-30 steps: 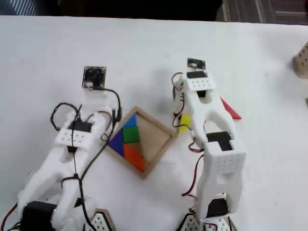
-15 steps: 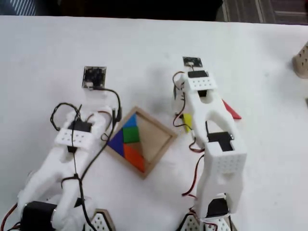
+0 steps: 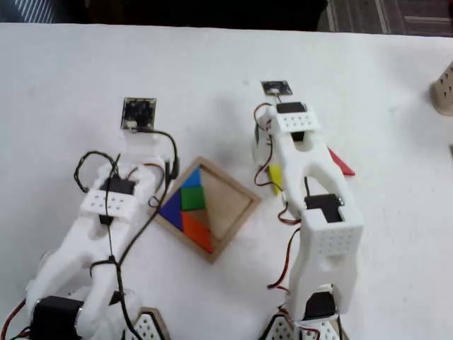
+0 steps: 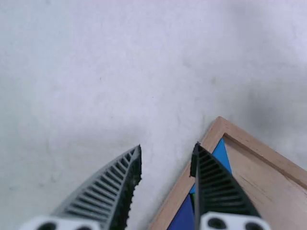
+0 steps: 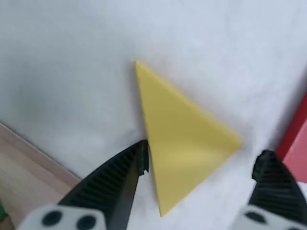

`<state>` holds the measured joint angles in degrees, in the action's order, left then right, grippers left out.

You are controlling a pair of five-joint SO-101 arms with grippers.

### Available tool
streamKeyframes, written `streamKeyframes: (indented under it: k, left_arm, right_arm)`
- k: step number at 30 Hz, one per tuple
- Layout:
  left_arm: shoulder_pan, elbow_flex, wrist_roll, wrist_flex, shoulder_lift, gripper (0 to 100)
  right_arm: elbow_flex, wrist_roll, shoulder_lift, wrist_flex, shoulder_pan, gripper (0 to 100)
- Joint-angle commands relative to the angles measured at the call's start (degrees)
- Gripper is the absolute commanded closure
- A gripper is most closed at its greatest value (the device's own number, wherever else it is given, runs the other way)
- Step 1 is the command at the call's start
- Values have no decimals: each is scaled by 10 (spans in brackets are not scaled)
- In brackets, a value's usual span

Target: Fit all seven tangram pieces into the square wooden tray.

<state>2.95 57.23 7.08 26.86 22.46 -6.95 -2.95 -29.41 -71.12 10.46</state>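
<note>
The square wooden tray lies turned like a diamond between the two arms. Its left half holds a light blue triangle, a green square, a dark blue triangle and an orange piece. A yellow triangle lies flat on the table just right of the tray. My right gripper is open, its fingers on either side of the triangle. A red piece lies farther right. My left gripper hangs open over the tray's corner, holding nothing.
The right arm covers most of the yellow triangle from above. A pegged wooden object stands at the table's right edge. Loose cables hang beside both arms. Bare white table stretches beyond the tray.
The right arm's wrist has shifted a little toward the far side and left, covering more of the yellow triangle. The left arm and the tray have not moved.
</note>
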Motion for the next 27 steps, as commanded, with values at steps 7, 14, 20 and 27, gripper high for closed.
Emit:
streamKeyframes:
  k: [7,14,20,27]
  left_arm:
    - [-7,-28,-7,-18,1,819]
    - [-8,-28,-7,-18,1,819]
    - [-16,-31,-7,-18,1,819]
    - [-16,-32,-7,-18,1,819]
  right_arm:
    - [-29,-31,19,34,4,651]
    - [-69,-31,-41,20,3,689]
    - [-109,-30,-66,-24,3,710]
    - [-117,-30,-66,-44,4,708]
